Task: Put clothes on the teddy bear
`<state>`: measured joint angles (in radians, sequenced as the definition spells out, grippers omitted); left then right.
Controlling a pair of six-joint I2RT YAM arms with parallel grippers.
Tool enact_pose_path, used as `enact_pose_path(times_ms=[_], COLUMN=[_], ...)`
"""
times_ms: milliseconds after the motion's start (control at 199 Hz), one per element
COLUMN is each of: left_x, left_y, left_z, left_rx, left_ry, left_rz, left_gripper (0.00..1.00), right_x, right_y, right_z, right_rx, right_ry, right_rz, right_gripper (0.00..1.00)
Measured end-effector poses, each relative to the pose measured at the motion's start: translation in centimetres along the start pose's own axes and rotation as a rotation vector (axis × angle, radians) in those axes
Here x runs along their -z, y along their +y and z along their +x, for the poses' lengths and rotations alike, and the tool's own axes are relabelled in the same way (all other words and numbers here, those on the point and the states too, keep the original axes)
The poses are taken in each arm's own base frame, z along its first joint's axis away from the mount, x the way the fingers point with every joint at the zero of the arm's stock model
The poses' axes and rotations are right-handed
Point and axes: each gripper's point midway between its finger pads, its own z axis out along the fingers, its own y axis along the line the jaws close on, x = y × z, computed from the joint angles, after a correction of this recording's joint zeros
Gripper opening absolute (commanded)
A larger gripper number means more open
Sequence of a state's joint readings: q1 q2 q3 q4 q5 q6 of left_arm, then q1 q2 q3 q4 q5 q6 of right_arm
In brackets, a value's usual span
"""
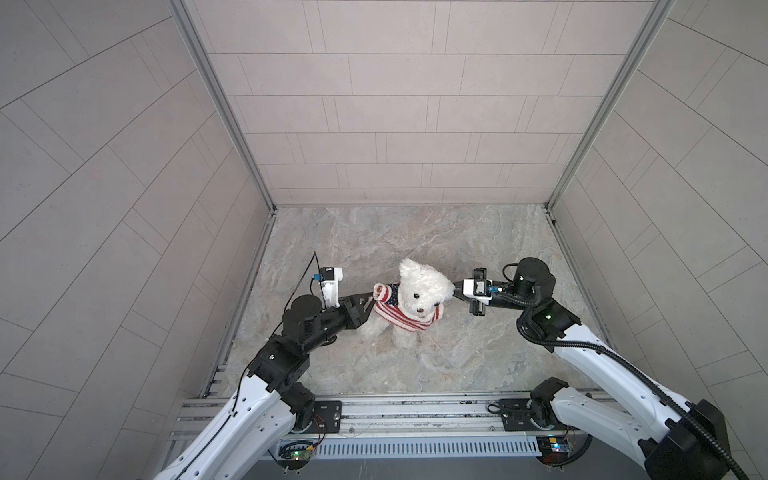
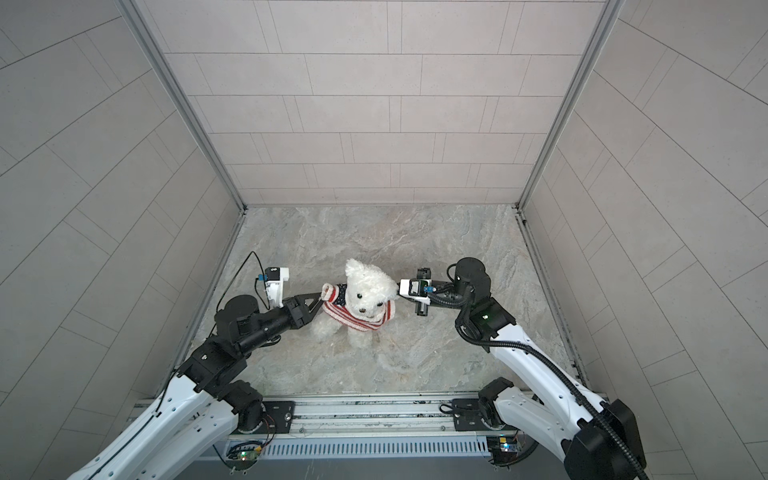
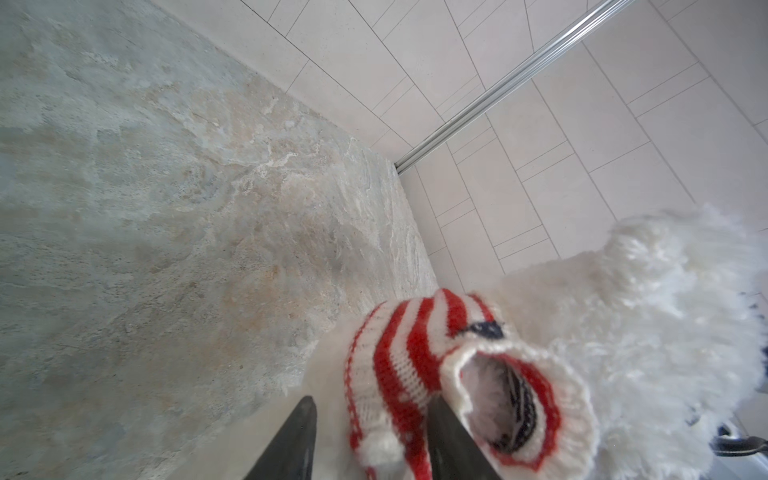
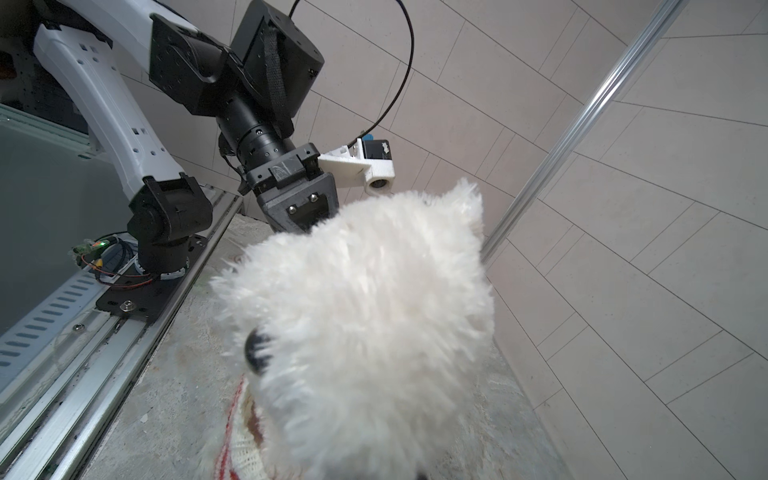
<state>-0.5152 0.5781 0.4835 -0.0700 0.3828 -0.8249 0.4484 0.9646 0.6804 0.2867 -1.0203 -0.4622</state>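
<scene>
One fluffy teddy bear [image 1: 419, 291] wears striped knit sweater [image 1: 392, 313].

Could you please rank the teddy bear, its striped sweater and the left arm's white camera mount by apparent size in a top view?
Largest: teddy bear
Next: striped sweater
Smallest: white camera mount
No near ties.

The table [image 1: 395, 237] lies open beyond and in front of the teddy bear [image 1: 422, 291] (walls [image 1: 399, 124] close three sides).

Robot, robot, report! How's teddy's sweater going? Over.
Left gripper open around sweater sleeve. Right gripper shut on teddy bear head fur. Sweater on its body. Nothing blocking.
</scene>
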Motion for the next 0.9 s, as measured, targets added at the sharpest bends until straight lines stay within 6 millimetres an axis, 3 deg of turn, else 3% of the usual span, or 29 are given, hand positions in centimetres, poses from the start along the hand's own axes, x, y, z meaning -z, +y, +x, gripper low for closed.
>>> enact_pose_path(times_ms=[181,537,742,898], left_x=[-0.8,-1.4,-1.5,-1.5], left_y=[-1.3,-1.3,-1.0,-1.2], left_z=[0.9,2.2,2.8,2.7], left_rx=[0.057,0.099,0.105,0.103], left_ry=[0.049,0.116,0.128,0.12], left_rz=[0.108,0.146,0.152,0.161], left_gripper=[0.46,0.44,0.2,0.06], right_x=[-0.3,-0.8,-1.3,-1.1], right_y=[-0.1,-2.6,-4.4,-5.2], right_z=[0.1,-0.7,0.2,-0.2], right_rx=[0.01,0.053,-0.011,-0.01], right_ry=[-0.006,-0.08,-0.109,-0.124], right_rz=[-0.008,0.095,0.172,0.221], right_gripper=[0.0,0.0,0.0,0.0])
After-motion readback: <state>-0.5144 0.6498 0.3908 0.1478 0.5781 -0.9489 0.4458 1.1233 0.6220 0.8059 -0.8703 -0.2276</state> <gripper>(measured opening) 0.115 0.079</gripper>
